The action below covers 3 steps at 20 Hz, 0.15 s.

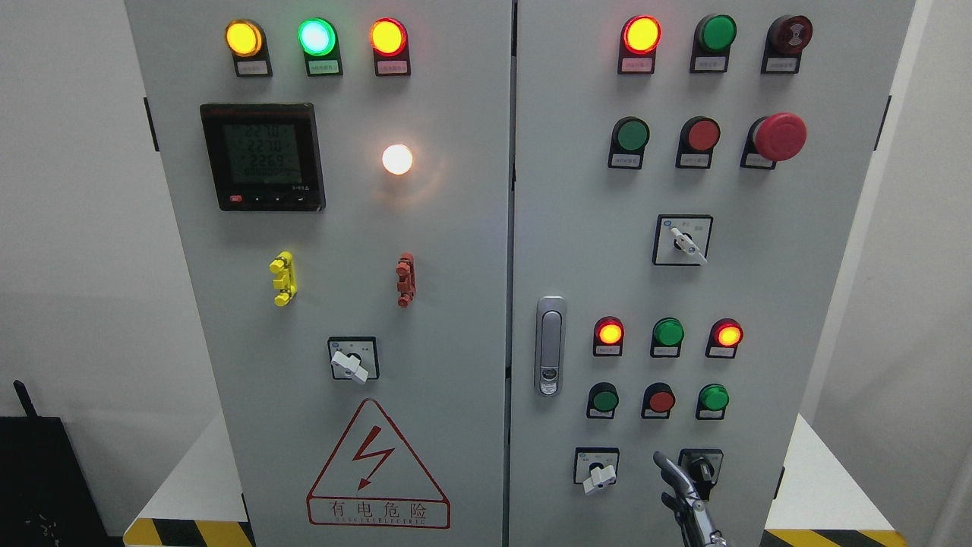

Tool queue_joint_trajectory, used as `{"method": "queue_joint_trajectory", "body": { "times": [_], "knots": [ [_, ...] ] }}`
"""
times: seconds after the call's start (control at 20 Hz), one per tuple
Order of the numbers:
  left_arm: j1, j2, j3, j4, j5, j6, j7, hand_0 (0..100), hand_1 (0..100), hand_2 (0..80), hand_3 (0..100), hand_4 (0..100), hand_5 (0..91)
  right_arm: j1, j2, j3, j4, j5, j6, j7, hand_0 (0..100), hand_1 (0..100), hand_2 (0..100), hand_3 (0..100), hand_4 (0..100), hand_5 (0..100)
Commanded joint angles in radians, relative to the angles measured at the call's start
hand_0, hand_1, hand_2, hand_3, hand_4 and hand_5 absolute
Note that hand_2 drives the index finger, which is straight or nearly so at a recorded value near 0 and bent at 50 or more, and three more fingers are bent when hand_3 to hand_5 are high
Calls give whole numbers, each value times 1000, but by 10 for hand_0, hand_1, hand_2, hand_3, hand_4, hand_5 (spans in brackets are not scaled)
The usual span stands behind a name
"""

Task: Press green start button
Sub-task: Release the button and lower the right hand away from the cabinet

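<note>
Left hand: not in view.
Left door (342,251): well to the left of the hand; it carries lamps, a meter and a switch.
White switch (598,469): just left of the hand, level with its tip, apart from it.
Left green button (604,398): above and to the left of the hand, first in the nearest button row.
Upper green button (631,134): far above the hand, slightly left, in the high row.
Red button (660,399): almost straight above the hand's tip, between the two near greens.
Right hand (683,494): comes in at the bottom edge, right of the middle. It stands close before the right door, long axis upright and leaning a little left, tip uppermost. It holds nothing, but whether it is released or clenched cannot be told. It touches no green button.
Black switch (700,465): just right of the hand's tip; whether they touch cannot be told.
Right green button (714,397): above and slightly right of the hand, the brighter of the near pair.
Start button: the labels are too small to read, so which green one it is stays unsettled.
Deciding relation: every green button lies upward of the hand, and the near pair flanks its tip, so a short rise with a small sideways shift would probably reach either.
</note>
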Motion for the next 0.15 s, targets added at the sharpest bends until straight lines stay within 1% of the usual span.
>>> {"method": "queue_joint_trajectory", "body": {
  "times": [0.0, 0.1],
  "knots": [
    [0, 0, 0, 0, 0, 0, 0, 120, 556, 0, 0, 0, 0, 1, -1, 8, -3, -6, 2, 0, 42, 70, 0, 0, 0, 0],
    [1, 0, 0, 0, 0, 0, 0, 120, 556, 0, 0, 0, 0, 1, -1, 8, -2, -6, 2, 0, 39, 70, 0, 0, 0, 0]
  ]
}}
